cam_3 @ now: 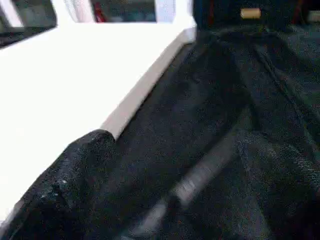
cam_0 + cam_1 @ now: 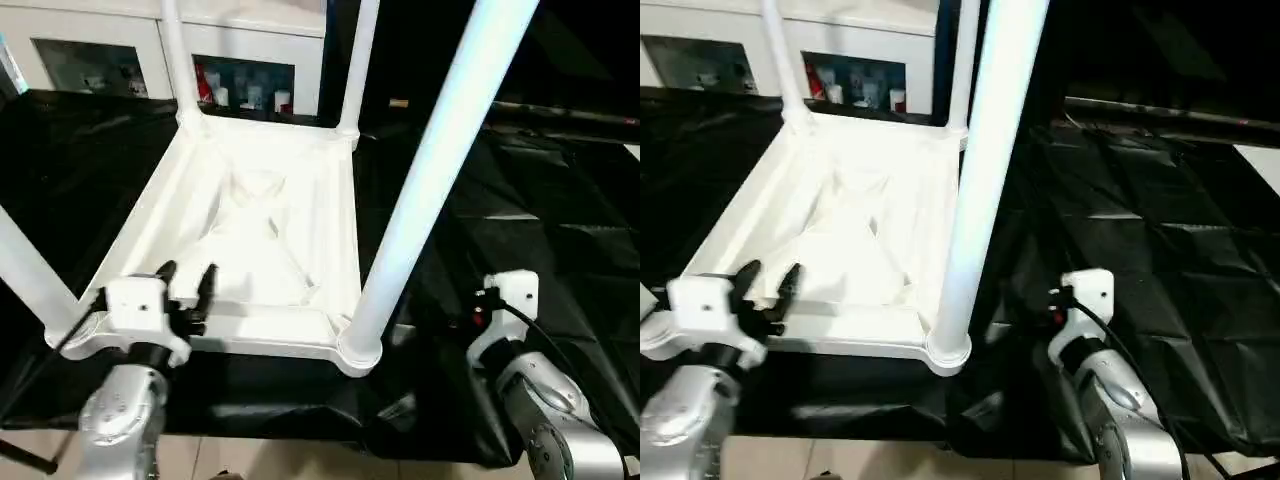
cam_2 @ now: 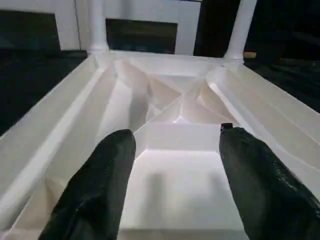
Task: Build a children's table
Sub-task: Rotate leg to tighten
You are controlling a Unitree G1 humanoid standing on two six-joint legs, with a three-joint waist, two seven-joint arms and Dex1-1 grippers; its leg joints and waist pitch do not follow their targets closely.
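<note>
The white tabletop (image 2: 335,200) lies upside down on the black-covered bench, ribbed underside (image 3: 170,107) facing up. Legs stand upright in its corner sockets: a thick near-right leg (image 2: 430,170), a near-left leg (image 2: 30,270), and two thin far legs (image 2: 178,60) (image 2: 358,65). My left gripper (image 2: 187,282) is open at the tabletop's near rim, between the two near legs, with nothing between its fingers (image 3: 100,185). My right gripper (image 2: 505,300) hangs low over the black cover, just right of the near-right leg, beside the tabletop's outer wall (image 1: 60,90).
A white cabinet with glass doors (image 2: 250,45) stands behind the bench. Crinkled black sheeting (image 2: 550,210) covers the bench to the right of the tabletop. The bench's front edge runs just below my forearms.
</note>
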